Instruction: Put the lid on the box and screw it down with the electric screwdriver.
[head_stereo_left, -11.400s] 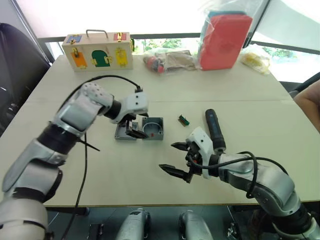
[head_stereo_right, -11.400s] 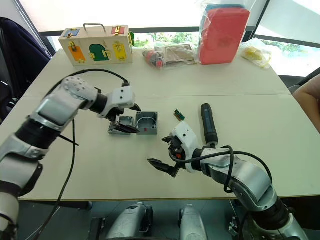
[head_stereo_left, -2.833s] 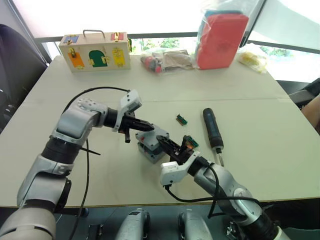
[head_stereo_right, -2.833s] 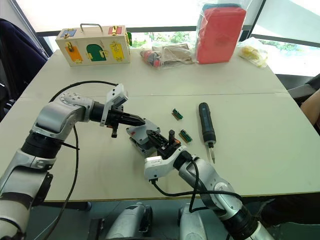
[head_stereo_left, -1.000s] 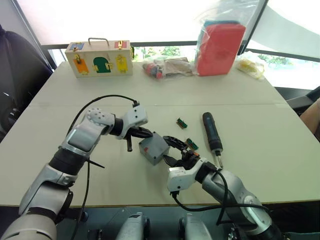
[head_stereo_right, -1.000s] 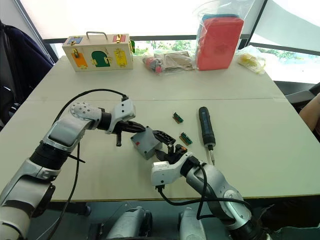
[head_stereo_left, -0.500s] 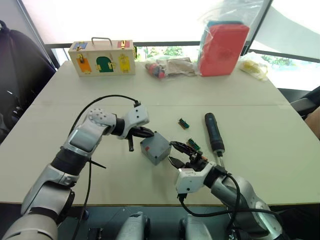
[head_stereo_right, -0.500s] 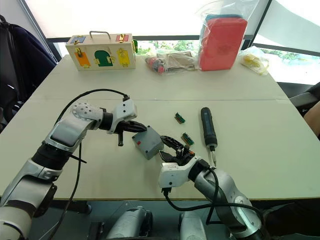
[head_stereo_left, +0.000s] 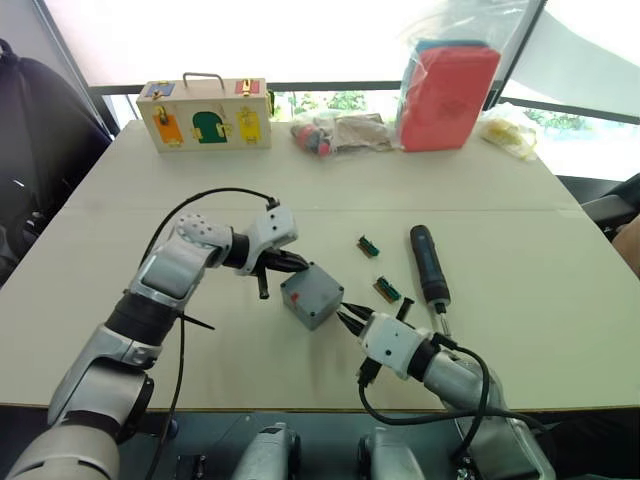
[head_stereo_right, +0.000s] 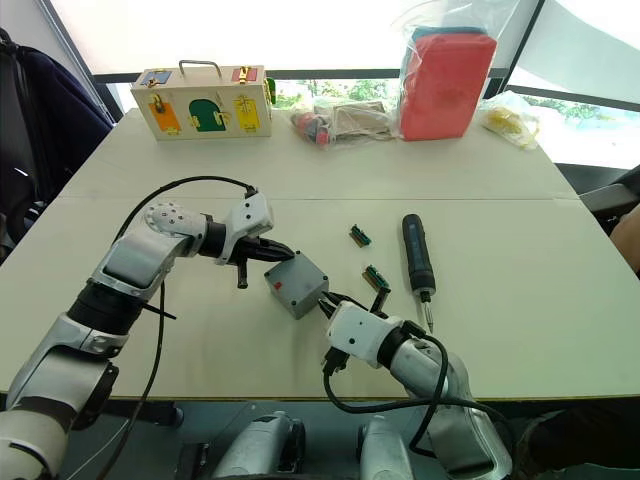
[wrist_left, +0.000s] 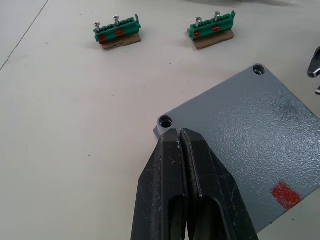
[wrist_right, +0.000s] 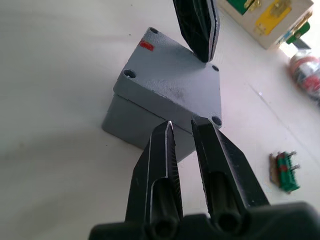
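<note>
The grey lid (wrist_right: 175, 85) with its red mark sits on the grey box (wrist_right: 140, 120), which stands turned at an angle on the table. My left gripper (wrist_left: 178, 132) is shut, its tips pressing on the lid's far-left corner beside a screw hole. My right gripper (wrist_right: 184, 124) hovers at the box's near-right corner; its fingers stand a narrow gap apart with nothing between them. The black electric screwdriver (head_stereo_left: 428, 265) lies on the table to the right of the box, with no gripper on it.
Two green strips holding screws lie between box and screwdriver. A wooden latch box (head_stereo_left: 205, 112), bagged items (head_stereo_left: 335, 130) and a red bag (head_stereo_left: 445, 85) line the far edge. A black cable (head_stereo_left: 175, 330) hangs from my left arm.
My right gripper's fingers have closed from wide apart to a narrow gap and its wrist has turned, staying by the box's near-right corner. The left gripper still rests on the lid.
</note>
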